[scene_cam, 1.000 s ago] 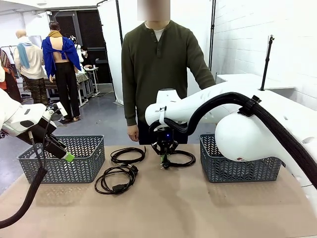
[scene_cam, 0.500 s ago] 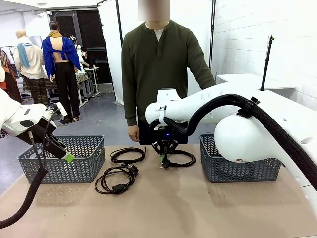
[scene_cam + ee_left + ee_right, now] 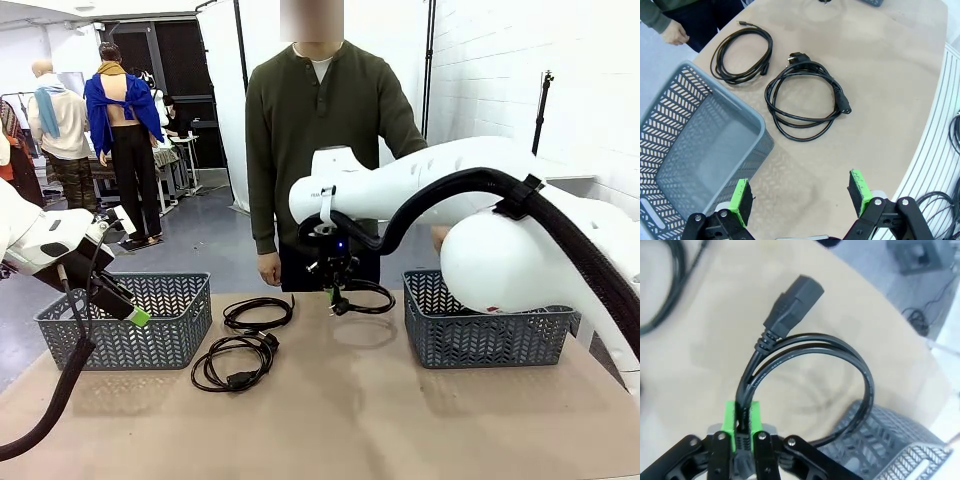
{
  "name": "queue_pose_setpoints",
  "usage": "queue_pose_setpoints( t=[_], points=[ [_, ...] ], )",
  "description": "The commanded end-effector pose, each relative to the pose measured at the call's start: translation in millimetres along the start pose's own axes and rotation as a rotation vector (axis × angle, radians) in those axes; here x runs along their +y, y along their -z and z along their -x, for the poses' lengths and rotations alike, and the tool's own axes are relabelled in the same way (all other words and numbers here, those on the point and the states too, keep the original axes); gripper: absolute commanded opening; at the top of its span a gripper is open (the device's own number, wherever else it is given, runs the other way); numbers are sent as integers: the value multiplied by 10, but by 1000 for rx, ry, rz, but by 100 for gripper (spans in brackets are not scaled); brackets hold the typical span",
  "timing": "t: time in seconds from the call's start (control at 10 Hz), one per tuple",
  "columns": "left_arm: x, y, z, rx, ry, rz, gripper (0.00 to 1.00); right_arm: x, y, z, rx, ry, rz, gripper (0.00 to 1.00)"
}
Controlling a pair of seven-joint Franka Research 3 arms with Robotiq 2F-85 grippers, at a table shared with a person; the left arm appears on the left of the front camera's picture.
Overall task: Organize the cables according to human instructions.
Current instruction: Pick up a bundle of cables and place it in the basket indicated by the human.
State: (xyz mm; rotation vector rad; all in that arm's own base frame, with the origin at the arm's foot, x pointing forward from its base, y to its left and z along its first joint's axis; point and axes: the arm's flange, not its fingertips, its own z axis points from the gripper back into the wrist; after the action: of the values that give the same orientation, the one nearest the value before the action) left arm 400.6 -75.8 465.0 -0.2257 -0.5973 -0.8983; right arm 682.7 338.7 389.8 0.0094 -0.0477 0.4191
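My right gripper (image 3: pixel 334 290) is shut on a black cable (image 3: pixel 366 297), whose loop hangs off the table beside the right basket (image 3: pixel 480 340). In the right wrist view the green pads (image 3: pixel 730 415) pinch the doubled cord (image 3: pixel 805 347), with its chunky plug (image 3: pixel 795 299) pointing away. Two more looped cables (image 3: pixel 258 312) (image 3: pixel 235 362) lie on the table left of centre. They also show as cable loops (image 3: pixel 742 55) (image 3: pixel 805 102) in the left wrist view. My left gripper (image 3: pixel 800 195) hovers open over the table edge by the left basket (image 3: pixel 700 150). The human (image 3: pixel 325 140) stands at the far side.
Grey mesh baskets stand at the table's left (image 3: pixel 130 320) and right. The person's hand (image 3: pixel 268 268) hangs near the far edge, above the farther cable. Bare tan tabletop (image 3: pixel 350 420) stretches across the front. My left gripper (image 3: pixel 135 315) hangs in front of the left basket.
My right gripper has risen with the cable, lifting its loop off the table. The left arm and the two lying cables have not moved.
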Motion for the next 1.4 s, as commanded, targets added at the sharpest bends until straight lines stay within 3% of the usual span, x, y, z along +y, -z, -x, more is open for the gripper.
queue_pose_setpoints(
  t=[0.0, 0.4, 0.6, 0.9, 1.3],
  points=[
    [28, -1, 16, -12, 1, 10, 100, -23, -210, 193, 25, -160, 35, 0],
    [28, -1, 16, -12, 1, 10, 100, -78, -795, 531, 13, -390, -21, 0],
    [28, -1, 16, -12, 1, 10, 100, -107, -980, 723, 13, -535, 20, 0],
    [28, -1, 16, -12, 1, 10, 100, -303, -1120, 1067, 13, -816, 99, 0],
    [28, -1, 16, -12, 1, 10, 100, -618, -1116, 1337, 12, -1037, 136, 0]
  ],
)
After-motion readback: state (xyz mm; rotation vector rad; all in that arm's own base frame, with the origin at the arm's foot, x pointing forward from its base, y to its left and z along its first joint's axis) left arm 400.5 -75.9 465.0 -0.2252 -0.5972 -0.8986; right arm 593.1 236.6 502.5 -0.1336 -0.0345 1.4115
